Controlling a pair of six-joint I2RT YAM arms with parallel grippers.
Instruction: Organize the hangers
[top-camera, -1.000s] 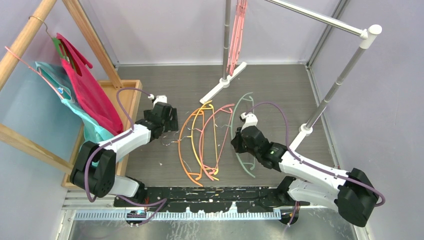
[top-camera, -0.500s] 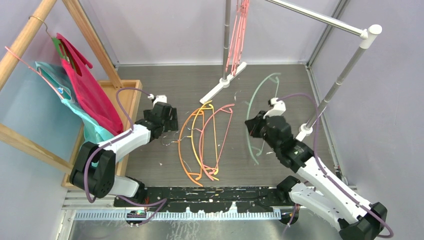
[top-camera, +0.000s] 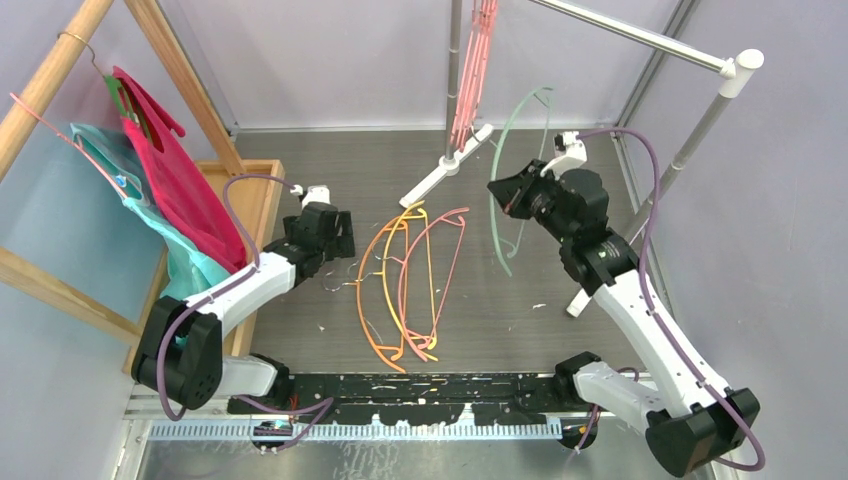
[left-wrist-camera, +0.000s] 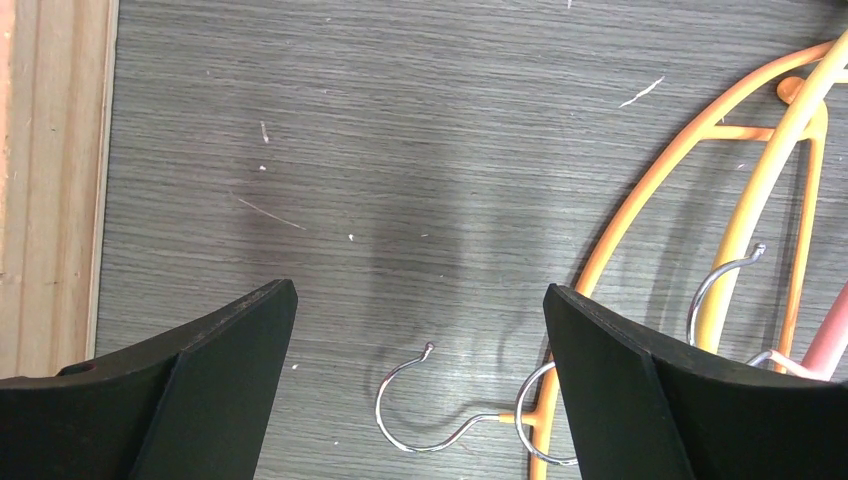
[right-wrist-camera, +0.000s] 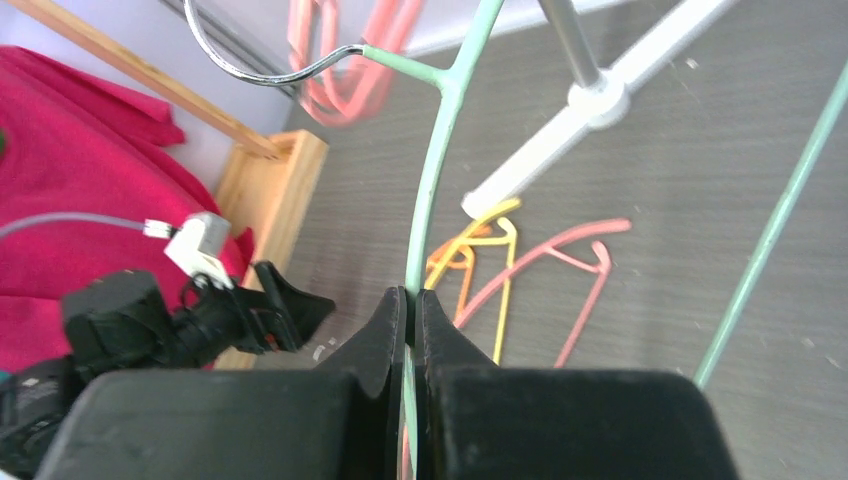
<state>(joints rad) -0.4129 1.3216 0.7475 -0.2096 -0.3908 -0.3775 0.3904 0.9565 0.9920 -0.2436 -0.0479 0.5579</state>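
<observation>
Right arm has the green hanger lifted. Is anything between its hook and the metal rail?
Nothing visible does. The right gripper is clamped on the green hanger, and only open air shows between its hook and the metal rail. The pink hangers hang off to the left, apart from it.

On the table (top-camera: 330, 170) lie 1 orange hanger (left-wrist-camera: 655, 190), 1 yellow hanger (left-wrist-camera: 780, 175) and 1 pink hanger (left-wrist-camera: 830, 345), 3 in all. 1 pale green hanger (right-wrist-camera: 430, 190) is raised. The bunch of pink hangers (top-camera: 471, 80) on the rail (top-camera: 640, 35) is too tightly packed to count. There are 2 hands: 1 left hand (left-wrist-camera: 420, 288) and 1 right hand (right-wrist-camera: 412, 295).
</observation>
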